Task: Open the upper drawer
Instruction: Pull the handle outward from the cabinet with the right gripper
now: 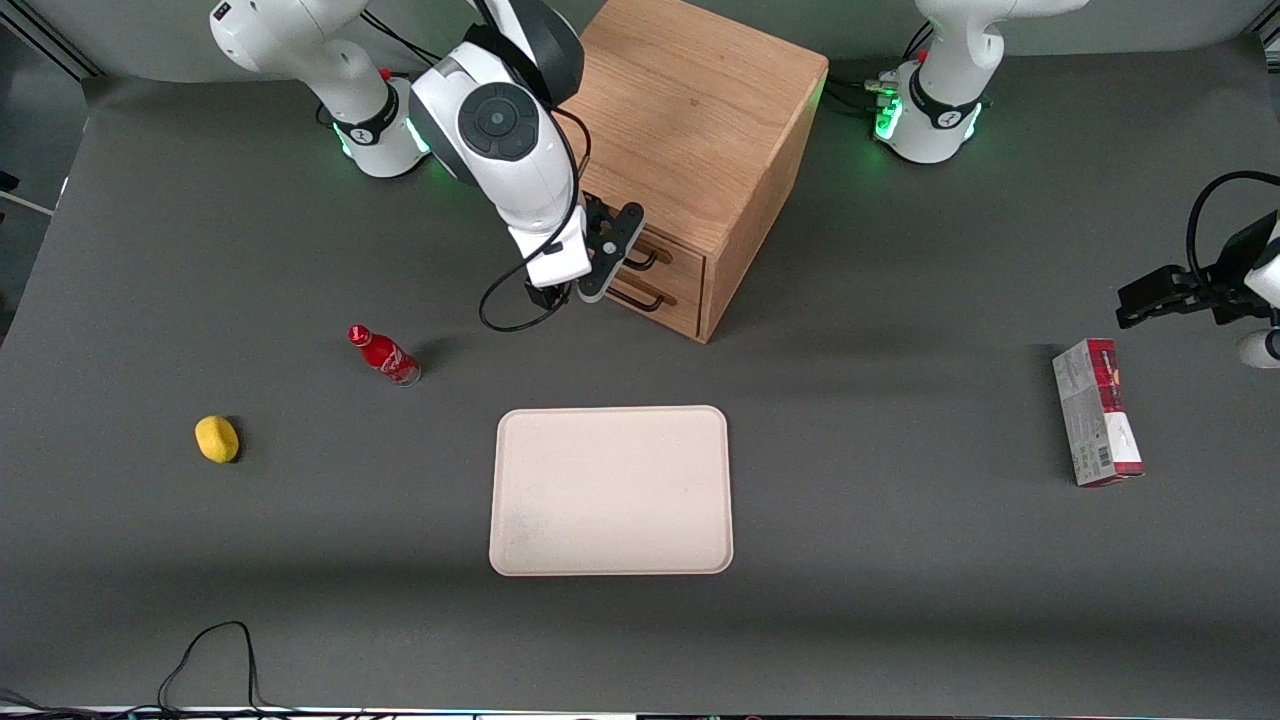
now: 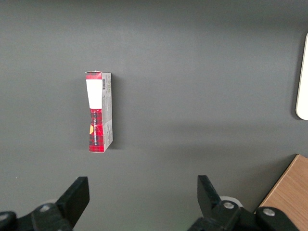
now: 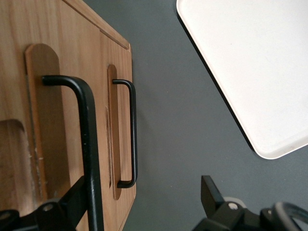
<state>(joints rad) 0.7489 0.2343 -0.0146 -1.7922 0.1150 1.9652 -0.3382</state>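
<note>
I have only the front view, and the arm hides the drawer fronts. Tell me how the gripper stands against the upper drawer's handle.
Observer: In the right wrist view the gripper is open, and the black handle of the upper drawer runs between its fingers, close to one of them. I cannot tell whether they touch.
Operator: Now report on the bottom drawer's handle.
Observer: The bottom drawer's handle lies outside the fingers, with nothing on it.
</note>
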